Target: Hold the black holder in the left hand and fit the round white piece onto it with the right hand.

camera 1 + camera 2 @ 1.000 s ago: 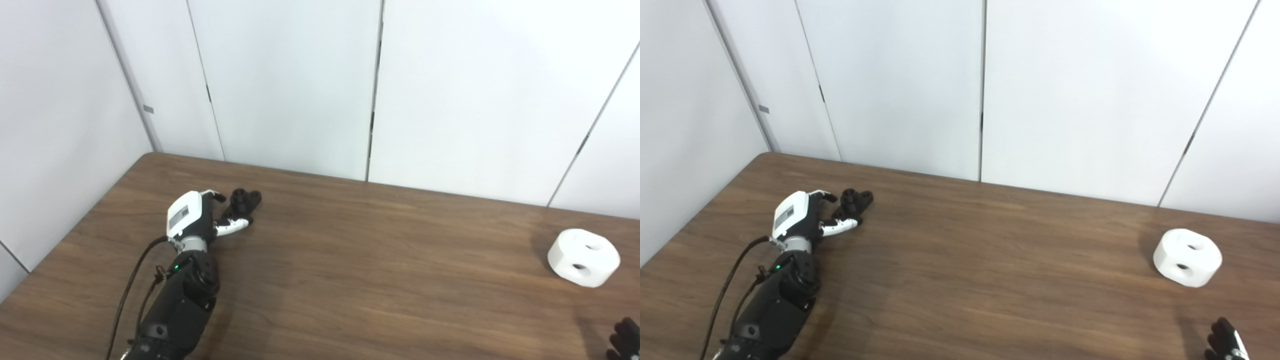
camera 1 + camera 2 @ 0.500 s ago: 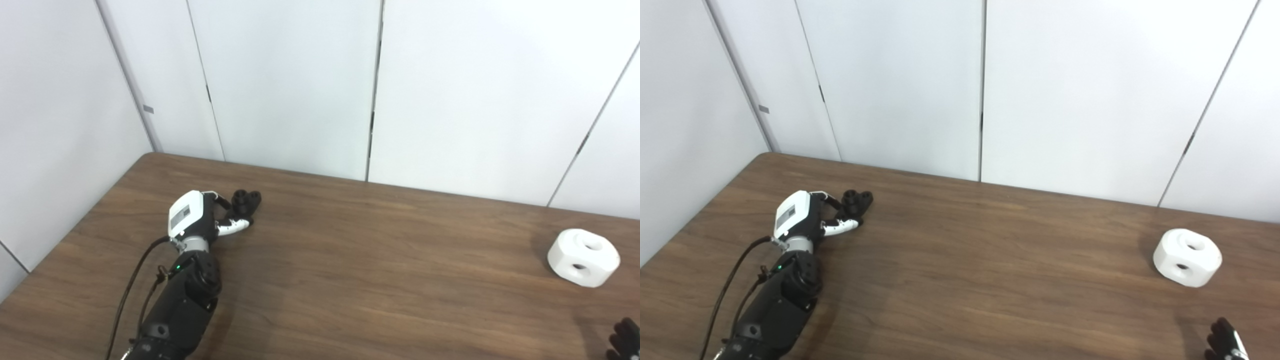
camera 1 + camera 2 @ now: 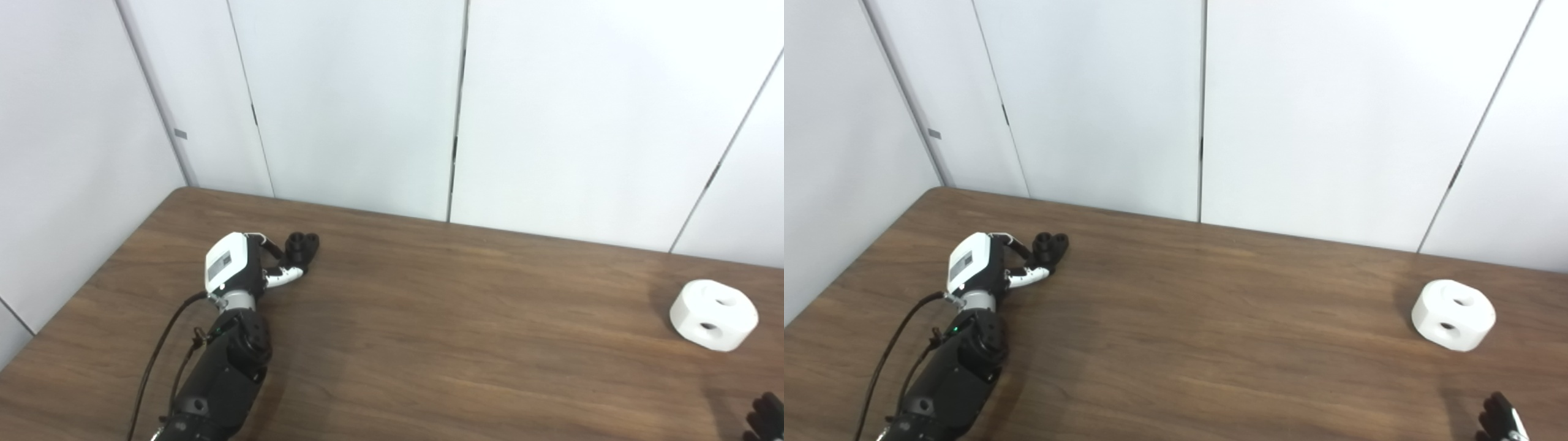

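The fingers [image 3: 283, 278] of the left hand [image 3: 236, 269] are curling around the black holder [image 3: 301, 246], one black-tipped finger hooking over its far side and a white one lying along its near side, so the holder is sitting between them on the wooden surface [image 3: 429, 318]. Whether they are pressing on it firmly or only resting against it cannot be told from either view. The holder is lying toward the far left part of the surface, its two round sockets showing on top. Behind the fingers, the white back of the left hand is facing up, and the black forearm is running down to the bottom edge with a dark cable looping beside it.

The right hand [image 3: 1497, 422] is only peeking in at the bottom right corner, a few dark fingertips showing; whether those fingers are apart or together cannot be told. The round white piece [image 3: 1453, 315] is sitting on the surface at the far right, well apart from the holder and a little beyond the right hand, touched by nothing, with two round holes visible in it.

White wall panels [image 3: 367, 104] are standing behind the surface.
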You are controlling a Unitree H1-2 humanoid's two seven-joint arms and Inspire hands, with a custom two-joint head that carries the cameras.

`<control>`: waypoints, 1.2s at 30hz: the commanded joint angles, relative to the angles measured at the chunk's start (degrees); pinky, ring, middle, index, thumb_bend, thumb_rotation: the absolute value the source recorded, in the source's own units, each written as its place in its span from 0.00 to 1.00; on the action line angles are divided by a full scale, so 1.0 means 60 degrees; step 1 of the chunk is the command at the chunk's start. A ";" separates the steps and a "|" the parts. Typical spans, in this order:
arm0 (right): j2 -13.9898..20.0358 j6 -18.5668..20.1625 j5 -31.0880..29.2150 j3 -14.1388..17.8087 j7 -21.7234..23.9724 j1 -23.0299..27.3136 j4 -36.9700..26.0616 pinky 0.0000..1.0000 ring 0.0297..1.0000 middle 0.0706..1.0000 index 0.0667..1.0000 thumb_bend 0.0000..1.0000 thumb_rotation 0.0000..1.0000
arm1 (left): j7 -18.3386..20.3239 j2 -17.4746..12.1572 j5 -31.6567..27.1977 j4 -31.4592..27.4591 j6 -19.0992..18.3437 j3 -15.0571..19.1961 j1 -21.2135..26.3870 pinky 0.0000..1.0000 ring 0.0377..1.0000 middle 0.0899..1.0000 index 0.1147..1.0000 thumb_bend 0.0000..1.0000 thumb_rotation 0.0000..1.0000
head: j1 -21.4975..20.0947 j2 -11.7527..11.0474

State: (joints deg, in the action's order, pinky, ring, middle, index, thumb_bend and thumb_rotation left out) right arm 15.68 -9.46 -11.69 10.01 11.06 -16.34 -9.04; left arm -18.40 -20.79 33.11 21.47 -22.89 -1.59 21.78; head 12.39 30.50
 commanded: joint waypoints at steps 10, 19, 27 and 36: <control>-0.0156 0.0070 0.0175 -0.0151 -0.0040 -0.0377 0.0410 1.00 1.00 1.00 1.00 0.75 1.00 | 0.0252 0.0043 -0.0143 -0.0751 0.0259 -0.0120 -0.0022 0.78 0.85 0.74 0.42 0.52 0.04 | -0.0085 0.0024; -0.0235 0.0144 0.0225 -0.0148 -0.0106 -0.0365 0.0270 1.00 1.00 1.00 1.00 0.72 1.00 | 0.1495 0.0283 -0.0167 -0.2742 0.0235 -0.0765 -0.0934 0.77 0.86 0.77 0.42 0.51 0.05 | -0.0319 0.0133; -0.0324 0.0164 0.0316 -0.0216 -0.0157 -0.0364 0.0211 1.00 1.00 1.00 1.00 0.70 1.00 | 0.2850 0.0412 -0.0303 -0.4573 0.0034 -0.1322 -0.2004 0.79 0.89 0.78 0.42 0.51 0.05 | -0.0503 0.0276; -0.0449 0.0169 0.0517 -0.0325 -0.0231 -0.0371 0.0018 1.00 1.00 1.00 0.98 0.73 1.00 | 0.3771 0.0513 -0.0110 -0.6220 0.0219 -0.2176 -0.3291 0.82 0.88 0.78 0.42 0.52 0.04 | -0.1030 0.0620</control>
State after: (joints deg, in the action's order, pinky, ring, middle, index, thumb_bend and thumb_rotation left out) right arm 14.87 -9.10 -9.06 9.44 9.85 -16.53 -9.97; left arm 1.55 -17.81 32.63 -14.46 -22.08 -13.43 2.92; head 6.16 34.18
